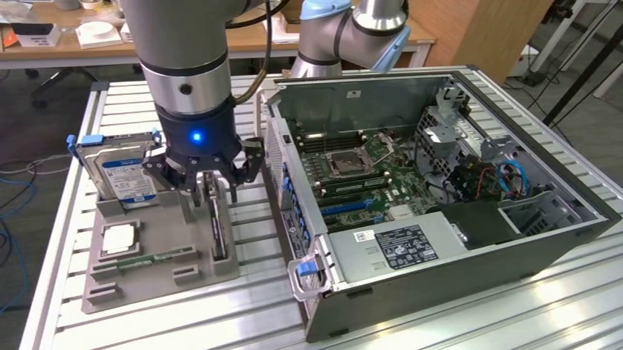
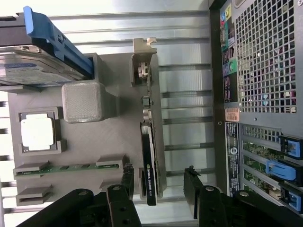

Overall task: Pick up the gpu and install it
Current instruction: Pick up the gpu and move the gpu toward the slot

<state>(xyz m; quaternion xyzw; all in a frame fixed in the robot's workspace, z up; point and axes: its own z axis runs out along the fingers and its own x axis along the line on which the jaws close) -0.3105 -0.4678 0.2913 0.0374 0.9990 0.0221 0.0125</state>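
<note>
Grey holder (image 1: 146, 292) carries the gpu (image 1: 218, 233), seated on its long edge in the slot along the holder's edge beside the open computer case (image 1: 409, 299) | gripper (image 1: 212, 191) is spread wide, fingers (image 2: 191, 187) straddling the gpu's end | nothing is clamped

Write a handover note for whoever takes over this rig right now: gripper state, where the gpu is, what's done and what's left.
Gripper: open, low over the grey tray, with a finger on either side of the gpu and not closed on it.
Gpu: standing on edge in its tray slot, beside the open computer case.
Done: gripper lined up over the card.
Left: the gpu is not yet gripped, lifted or installed in the case.
</note>
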